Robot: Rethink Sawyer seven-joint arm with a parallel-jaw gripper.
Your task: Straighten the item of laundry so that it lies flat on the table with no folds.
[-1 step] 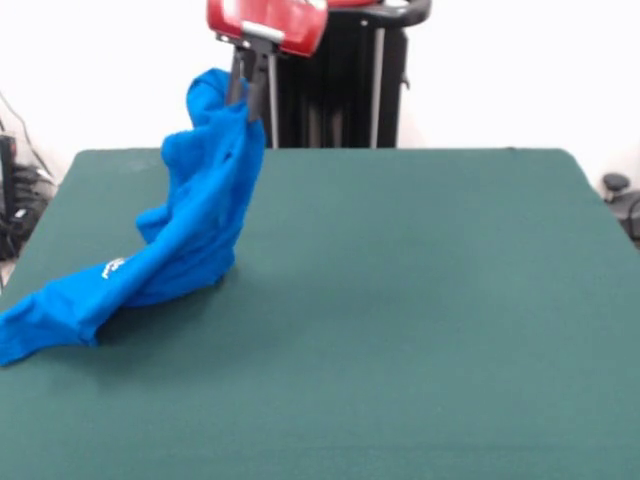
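Your pincer (252, 98) is closed on the top of the shirt (190, 220), holding it up above the counter (420, 300) near its far left part. You see the cloth hang bunched, its lower end trailing onto the counter's left edge.

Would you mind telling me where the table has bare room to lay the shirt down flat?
The table is bare from the shirt's right edge to the right rim, and along the near edge. It is crowded only at the left, where the blue T-shirt hangs from the gripper and trails to the left rim.
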